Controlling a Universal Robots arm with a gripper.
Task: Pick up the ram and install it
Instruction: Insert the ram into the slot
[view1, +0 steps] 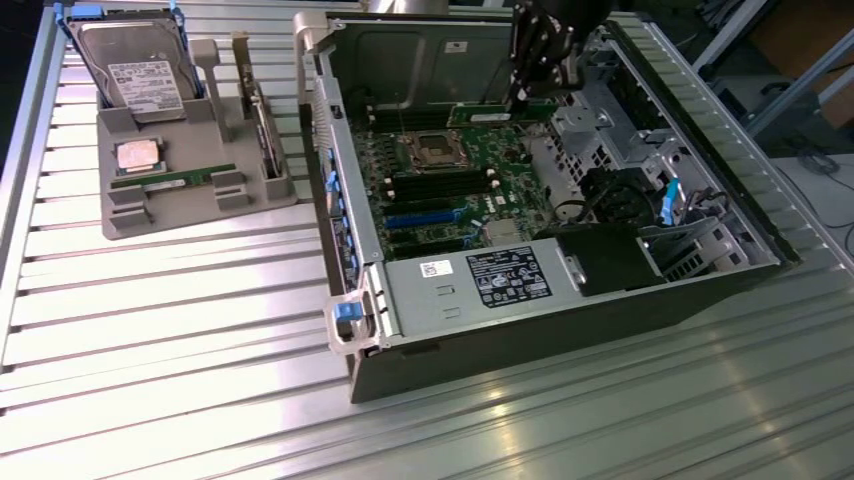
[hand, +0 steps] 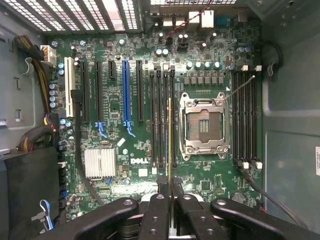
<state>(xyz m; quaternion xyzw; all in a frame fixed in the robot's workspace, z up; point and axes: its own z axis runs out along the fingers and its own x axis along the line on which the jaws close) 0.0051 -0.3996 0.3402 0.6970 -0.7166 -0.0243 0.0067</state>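
My gripper (view1: 525, 98) reaches down into the open computer case (view1: 400, 330), shut on the ram (view1: 501, 112), a slim green stick held level over the motherboard's far end. In the wrist view the ram (hand: 170, 140) shows edge-on as a thin line running from between my black fingers (hand: 155, 210). It lines up with the black memory slots (hand: 163, 120) just beside the empty processor socket (hand: 205, 125). Whether the stick touches a slot I cannot tell.
A grey tray (view1: 134, 215) at the exterior view's left holds a hard drive (view1: 134, 70), a silver processor chip (view1: 138, 155), a second green stick (view1: 167, 183) and an upright card (view1: 267, 130). Inside the case sit a power supply (view1: 494, 280), cables and a drive cage.
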